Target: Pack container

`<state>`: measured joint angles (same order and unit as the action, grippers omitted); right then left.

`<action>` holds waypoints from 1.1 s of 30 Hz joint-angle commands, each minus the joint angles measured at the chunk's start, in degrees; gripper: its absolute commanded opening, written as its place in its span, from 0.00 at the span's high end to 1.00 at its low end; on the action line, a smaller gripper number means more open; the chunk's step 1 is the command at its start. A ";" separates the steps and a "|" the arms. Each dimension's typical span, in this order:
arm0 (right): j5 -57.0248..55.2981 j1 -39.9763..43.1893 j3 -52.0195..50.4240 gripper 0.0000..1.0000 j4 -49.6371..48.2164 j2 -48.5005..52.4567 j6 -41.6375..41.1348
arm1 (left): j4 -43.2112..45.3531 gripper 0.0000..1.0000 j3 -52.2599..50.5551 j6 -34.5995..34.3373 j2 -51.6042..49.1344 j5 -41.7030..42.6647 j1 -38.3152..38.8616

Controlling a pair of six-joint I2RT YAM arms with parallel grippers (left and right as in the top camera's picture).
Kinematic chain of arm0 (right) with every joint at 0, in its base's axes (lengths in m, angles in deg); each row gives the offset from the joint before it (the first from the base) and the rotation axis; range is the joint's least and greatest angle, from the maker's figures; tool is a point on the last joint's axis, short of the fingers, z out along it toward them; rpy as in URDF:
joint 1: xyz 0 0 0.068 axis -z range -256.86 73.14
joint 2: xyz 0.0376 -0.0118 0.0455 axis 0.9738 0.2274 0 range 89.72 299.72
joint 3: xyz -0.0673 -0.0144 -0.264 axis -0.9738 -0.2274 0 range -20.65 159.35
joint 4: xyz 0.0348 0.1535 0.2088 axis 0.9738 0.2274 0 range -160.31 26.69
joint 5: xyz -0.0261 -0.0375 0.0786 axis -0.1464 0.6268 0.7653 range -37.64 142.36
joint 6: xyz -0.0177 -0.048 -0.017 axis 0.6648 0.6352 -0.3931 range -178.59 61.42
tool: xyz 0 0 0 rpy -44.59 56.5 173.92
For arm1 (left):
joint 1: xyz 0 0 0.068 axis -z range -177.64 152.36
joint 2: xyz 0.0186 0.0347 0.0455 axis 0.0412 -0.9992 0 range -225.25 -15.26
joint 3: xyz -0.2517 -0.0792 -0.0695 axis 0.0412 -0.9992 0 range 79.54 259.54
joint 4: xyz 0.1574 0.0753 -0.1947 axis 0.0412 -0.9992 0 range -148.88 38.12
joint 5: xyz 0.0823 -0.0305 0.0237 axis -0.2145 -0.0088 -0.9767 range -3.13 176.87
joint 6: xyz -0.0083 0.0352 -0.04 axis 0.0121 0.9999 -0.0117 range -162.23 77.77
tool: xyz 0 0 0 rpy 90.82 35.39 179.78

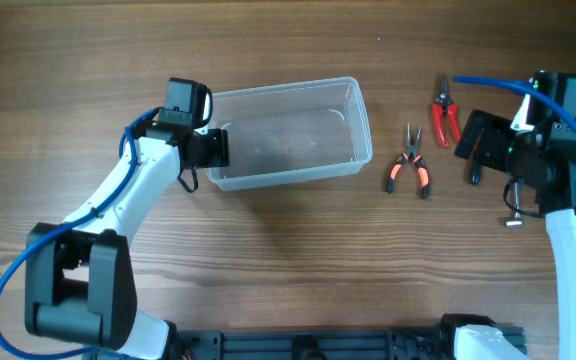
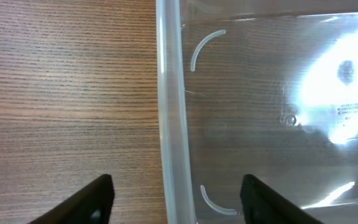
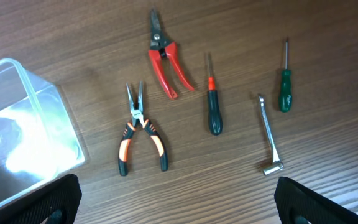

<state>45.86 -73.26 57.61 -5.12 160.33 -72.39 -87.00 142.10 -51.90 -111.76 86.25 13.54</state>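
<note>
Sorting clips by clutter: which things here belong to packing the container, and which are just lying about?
Certainly the job:
- container

Lying loose, though probably the things to pack:
- pliers
- snips
- dark screwdriver
- green screwdriver
- wrench

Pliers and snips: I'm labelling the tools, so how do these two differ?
The pliers have orange-and-black handles; the snips have plain red ones. The pliers' nose is thin and slightly parted, the snips' blades broader and shut. The pliers lie nearer the container than the snips. Both lie flat on the table, handles splayed.
</note>
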 commanded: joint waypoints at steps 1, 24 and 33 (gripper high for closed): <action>-1.25 0.24 0.98 0.00 -1.84 -0.33 0.48 | -2.23 0.25 5.40 0.52 5.16 -0.63 -0.22; 5.70 0.24 -2.34 0.00 -0.72 14.47 -2.73 | -21.57 0.00 14.34 -14.56 17.77 4.68 -18.71; 6.40 0.20 -3.39 0.00 -4.44 30.25 9.42 | -22.49 0.00 14.32 -14.56 17.75 4.63 -18.71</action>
<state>51.08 -73.26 55.53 -9.04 187.39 -68.63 -109.38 156.00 -65.51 -95.07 89.86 -4.89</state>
